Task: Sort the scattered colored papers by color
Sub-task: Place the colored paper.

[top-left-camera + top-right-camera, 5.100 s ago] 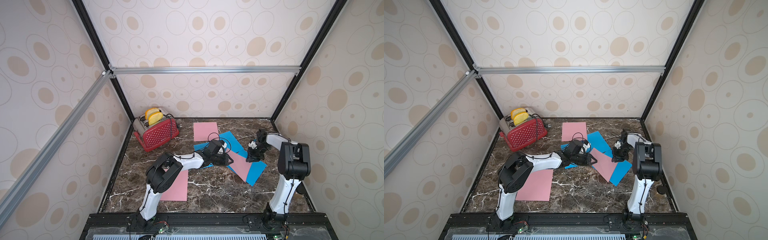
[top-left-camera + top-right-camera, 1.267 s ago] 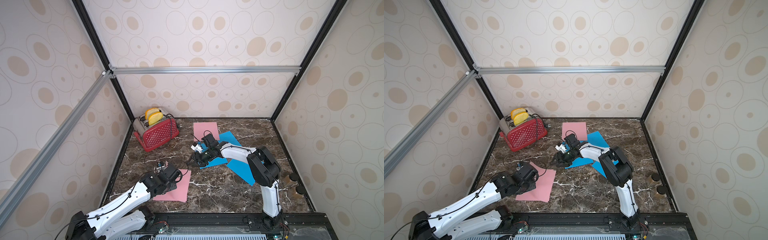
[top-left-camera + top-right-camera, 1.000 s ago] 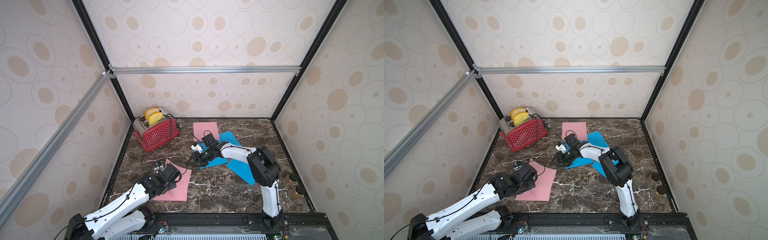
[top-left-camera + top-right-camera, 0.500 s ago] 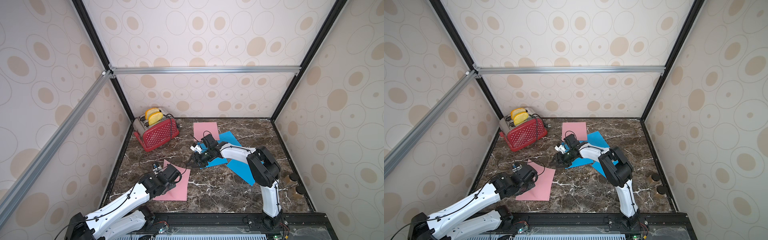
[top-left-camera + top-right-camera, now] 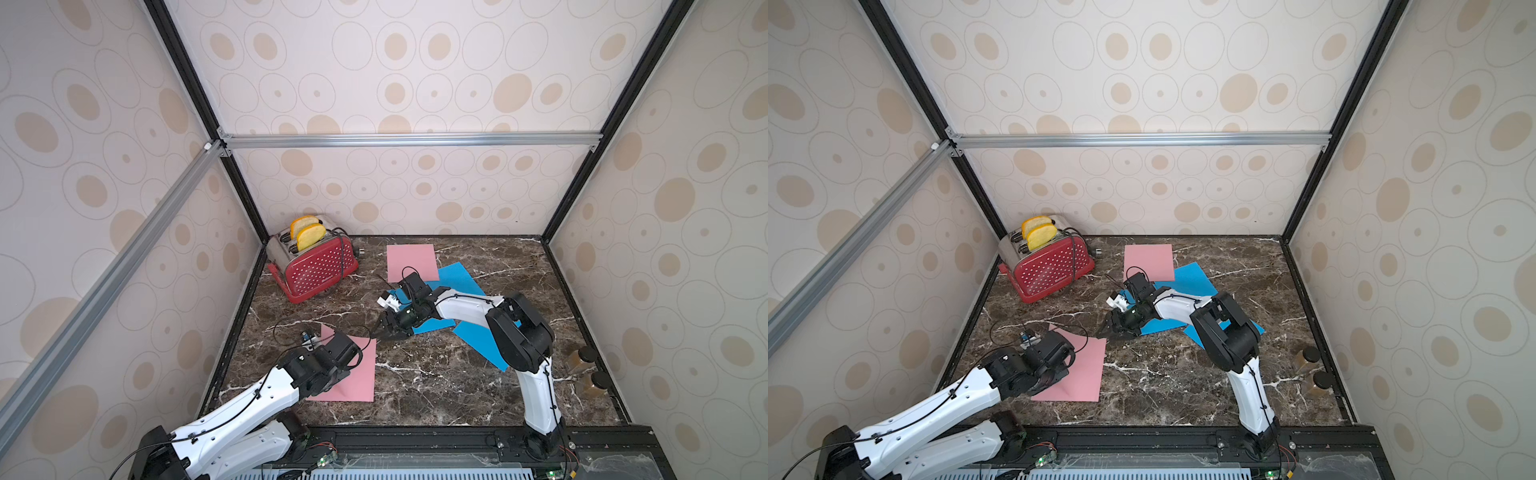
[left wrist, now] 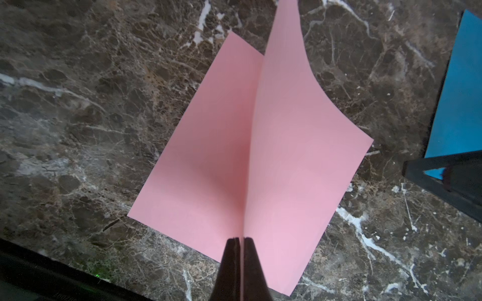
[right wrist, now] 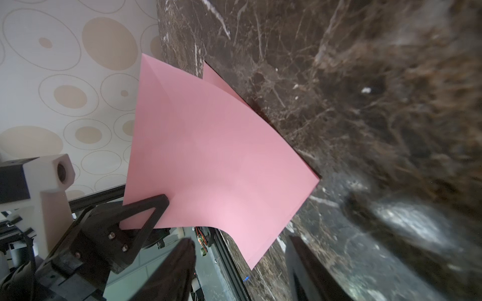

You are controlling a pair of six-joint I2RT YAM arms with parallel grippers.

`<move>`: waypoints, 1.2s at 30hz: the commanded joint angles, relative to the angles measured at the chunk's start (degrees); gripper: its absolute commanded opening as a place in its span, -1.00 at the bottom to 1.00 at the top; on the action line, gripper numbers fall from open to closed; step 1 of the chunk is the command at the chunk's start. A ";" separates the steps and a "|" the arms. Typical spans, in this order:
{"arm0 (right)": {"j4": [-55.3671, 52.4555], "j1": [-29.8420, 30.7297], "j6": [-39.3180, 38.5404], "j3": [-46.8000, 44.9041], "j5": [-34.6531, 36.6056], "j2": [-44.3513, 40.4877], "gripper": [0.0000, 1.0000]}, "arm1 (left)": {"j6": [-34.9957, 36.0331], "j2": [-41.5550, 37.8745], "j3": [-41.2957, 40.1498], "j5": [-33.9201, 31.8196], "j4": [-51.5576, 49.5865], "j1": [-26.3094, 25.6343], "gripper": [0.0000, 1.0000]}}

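Note:
My left gripper (image 6: 241,238) is shut on the edge of a pink paper (image 6: 300,156). That sheet arches up over a second pink paper (image 6: 203,156) lying flat at the front left (image 5: 361,374). My right gripper (image 7: 240,263) hangs open low over the table (image 5: 380,330), its tips at the far corner of the held pink sheet (image 7: 208,156), which shows between the fingers without touching them. Behind it lie overlapping blue papers (image 5: 457,276) (image 5: 1192,278), and a third pink paper (image 5: 411,262) lies flat at the back.
A red toaster (image 5: 318,270) with two toast slices stands at the back left, its cord trailing. Two brown jars (image 5: 586,359) stand just inside the table's right edge. A thin cable loops over the marble (image 5: 291,328) by my left wrist.
Since five seconds ago the pink sheet left the blue pile and came to the front left in my left gripper. The right arm swung to the centre. In the last second almost nothing moved.

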 commanded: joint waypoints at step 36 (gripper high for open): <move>-8.06 2.39 -4.32 6.91 1.55 9.48 -0.67 | -1.41 0.56 -0.90 0.66 0.41 -0.24 -1.00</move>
